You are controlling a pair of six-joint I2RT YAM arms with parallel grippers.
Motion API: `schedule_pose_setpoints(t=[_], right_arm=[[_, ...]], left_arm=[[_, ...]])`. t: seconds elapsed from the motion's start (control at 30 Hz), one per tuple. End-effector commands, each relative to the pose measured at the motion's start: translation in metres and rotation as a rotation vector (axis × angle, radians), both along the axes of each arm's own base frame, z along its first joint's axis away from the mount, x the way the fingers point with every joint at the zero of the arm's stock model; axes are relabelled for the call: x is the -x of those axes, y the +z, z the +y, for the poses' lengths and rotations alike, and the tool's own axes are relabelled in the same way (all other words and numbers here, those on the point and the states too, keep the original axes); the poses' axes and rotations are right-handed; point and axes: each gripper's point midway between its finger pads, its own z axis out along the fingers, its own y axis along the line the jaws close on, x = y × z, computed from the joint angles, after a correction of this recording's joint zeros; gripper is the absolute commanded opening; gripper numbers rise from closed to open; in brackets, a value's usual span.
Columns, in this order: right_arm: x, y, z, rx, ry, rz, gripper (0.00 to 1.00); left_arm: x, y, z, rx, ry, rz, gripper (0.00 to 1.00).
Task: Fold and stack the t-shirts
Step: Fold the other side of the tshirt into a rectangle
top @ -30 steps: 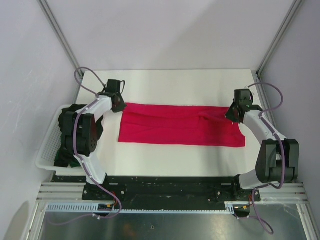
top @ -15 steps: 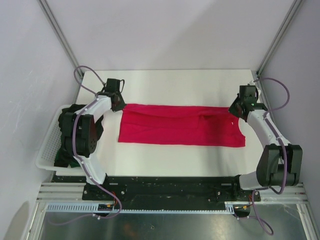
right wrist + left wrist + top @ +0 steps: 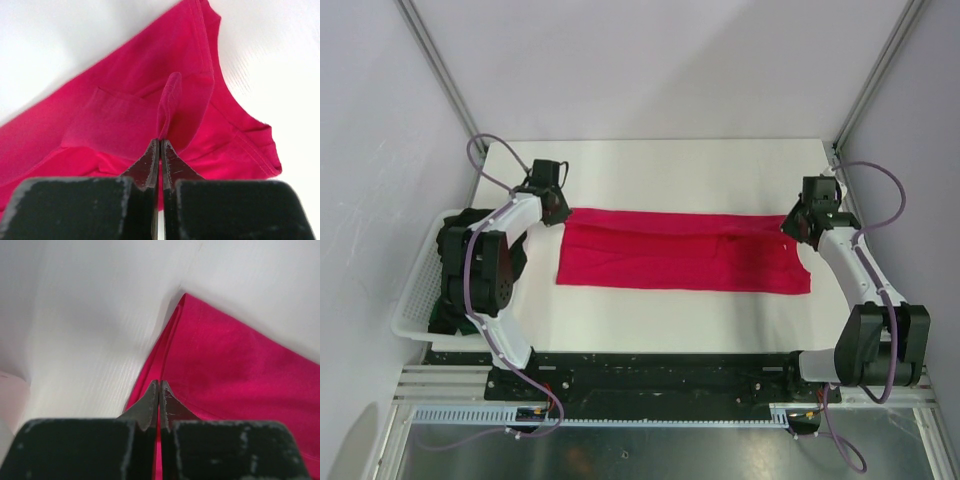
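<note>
Colour rundown: the red shirt (image 3: pixel 685 250) is a solid bright crimson, no print or pattern, just matching red stitching along the hems. It shades a bit darker in the folds. The table (image 3: pixel 670 170) is plain white, faintly ribbed up close. The basket (image 3: pixel 412 300) is white plastic lattice with dark cloth (image 3: pixel 442 318) in it, black or very dark green, can't tell which. The left arm (image 3: pixel 510 215) and right arm (image 3: pixel 855 265) are white with black joints and dusty purple cables (image 3: pixel 473 148). The left gripper (image 3: pixel 159 386) and right gripper (image 3: pixel 159 143) are black with pale scuffs. The walls (image 3: pixel 650 60) are pale lilac-grey and the frame (image 3: pixel 440 65) is silver. There's a pale pink patch (image 3: pixel 10 390) at the edge of the left wrist view.
</note>
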Motion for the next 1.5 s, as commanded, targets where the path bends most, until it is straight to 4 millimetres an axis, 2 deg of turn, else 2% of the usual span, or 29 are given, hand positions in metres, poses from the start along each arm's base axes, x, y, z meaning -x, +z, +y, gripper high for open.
schedule_pose_setpoints(t=[0.0, 0.13, 0.2, 0.23, 0.37, 0.47, 0.7, 1.1, 1.47], right_arm=[[0.015, -0.016, -0.002, 0.017, -0.006, 0.027, 0.00], [0.021, -0.032, -0.002, 0.012, -0.008, 0.054, 0.00], [0.023, -0.038, -0.001, 0.009, -0.009, 0.065, 0.00], [0.023, -0.041, -0.001, 0.006, -0.008, 0.069, 0.00], [0.022, -0.045, 0.003, -0.001, 0.000, 0.073, 0.00], [0.021, -0.046, 0.003, -0.004, -0.001, 0.072, 0.00], [0.019, -0.048, 0.008, -0.007, 0.012, 0.070, 0.00], [0.017, -0.052, 0.017, -0.010, 0.031, 0.075, 0.00], [0.014, -0.054, 0.018, -0.014, 0.034, 0.075, 0.00]], left_arm=[[0.001, 0.016, 0.011, -0.022, 0.027, -0.050, 0.00], [0.009, 0.005, 0.013, -0.026, 0.033, -0.023, 0.00], [0.015, -0.002, 0.014, -0.027, 0.038, -0.004, 0.04], [0.016, -0.004, 0.014, -0.027, 0.041, 0.002, 0.10], [0.020, -0.007, 0.013, -0.021, 0.046, 0.007, 0.42], [0.021, -0.002, 0.010, 0.004, 0.050, -0.009, 0.50], [0.023, -0.001, -0.002, 0.084, 0.062, -0.022, 0.51], [0.025, -0.023, -0.014, 0.146, 0.059, 0.031, 0.44], [0.028, -0.035, -0.013, 0.150, 0.080, 0.063, 0.41]])
